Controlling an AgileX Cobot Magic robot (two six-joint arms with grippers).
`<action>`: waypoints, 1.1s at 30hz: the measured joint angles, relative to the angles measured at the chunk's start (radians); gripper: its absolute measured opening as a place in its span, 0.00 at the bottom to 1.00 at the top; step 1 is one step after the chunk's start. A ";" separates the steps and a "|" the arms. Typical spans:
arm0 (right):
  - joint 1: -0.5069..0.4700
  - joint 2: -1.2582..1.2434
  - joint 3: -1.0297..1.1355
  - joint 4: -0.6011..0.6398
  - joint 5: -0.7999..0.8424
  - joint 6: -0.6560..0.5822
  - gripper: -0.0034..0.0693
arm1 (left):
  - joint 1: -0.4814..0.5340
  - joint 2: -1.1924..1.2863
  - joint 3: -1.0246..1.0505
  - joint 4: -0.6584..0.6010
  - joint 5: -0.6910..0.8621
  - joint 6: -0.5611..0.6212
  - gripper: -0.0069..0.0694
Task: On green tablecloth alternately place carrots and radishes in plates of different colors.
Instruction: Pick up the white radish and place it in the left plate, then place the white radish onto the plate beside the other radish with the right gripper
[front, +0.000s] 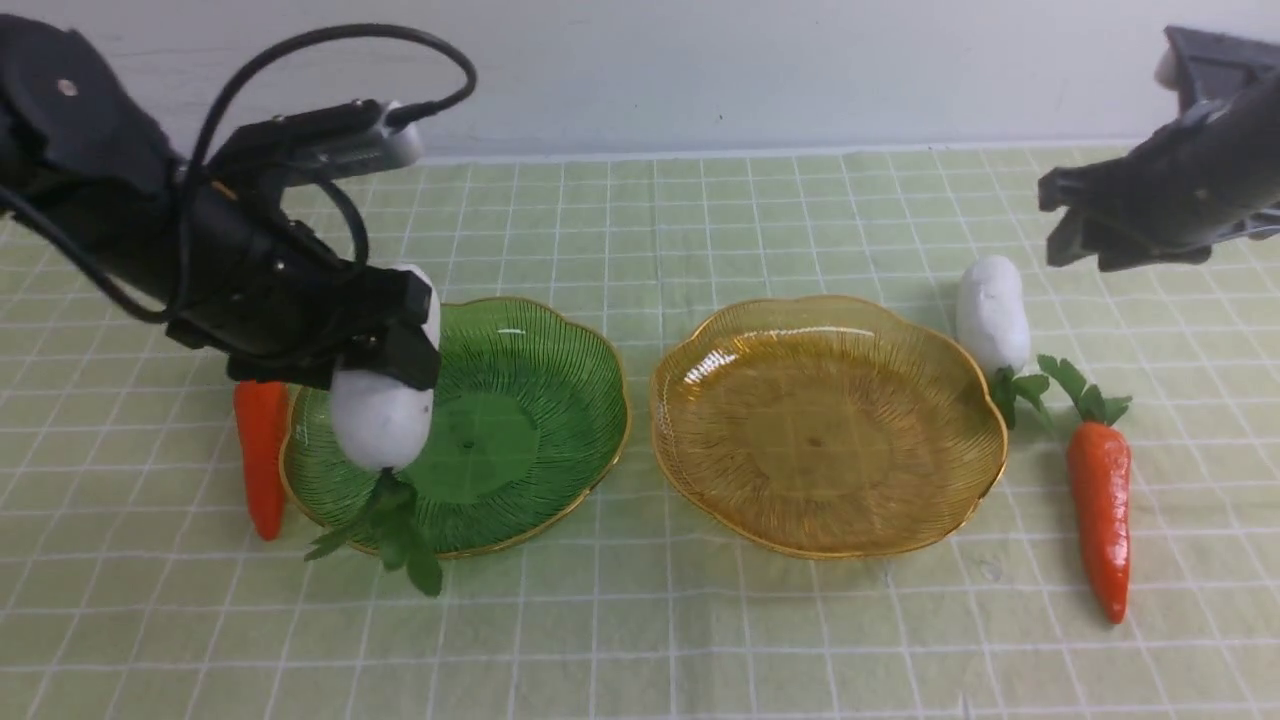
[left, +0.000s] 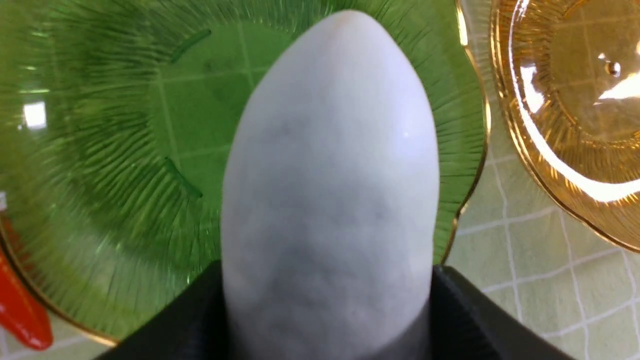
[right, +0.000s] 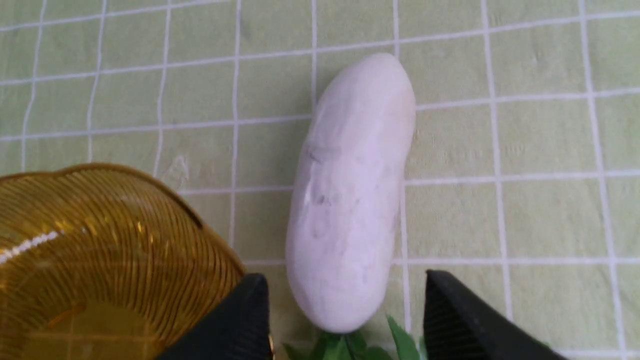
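Green tablecloth (front: 700, 220) covers the desk, green plate (front: 540, 400) and amber plate (front: 830, 430) side by side. Left tool (front: 400, 345) clenched on a radish (front: 380, 420), leaves down, over the green plate's left rim. Right tool (front: 1075, 225) spread wide, high above the second radish (front: 992, 312) lying beside the amber plate. Left carrot (front: 262, 450) and right carrot (front: 1100, 500) lie on the cloth outside the plates.

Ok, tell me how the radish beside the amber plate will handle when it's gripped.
The loose radish, rounded and oblong, would probably roll sideways if nudged on the cloth. Its smooth matte surface looks grippable, not slippery. The held radish shows no denting in the left gripper, so likely stiff.
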 joint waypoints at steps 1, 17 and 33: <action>0.000 0.036 -0.027 0.002 -0.004 -0.001 0.66 | 0.000 0.029 -0.015 0.001 -0.004 0.004 0.65; 0.039 0.300 -0.219 -0.011 -0.012 -0.003 0.64 | -0.001 0.200 -0.079 0.019 -0.119 0.024 0.82; 0.156 -0.056 -0.230 0.202 0.035 -0.005 0.66 | 0.112 0.061 -0.299 0.344 0.190 -0.125 0.10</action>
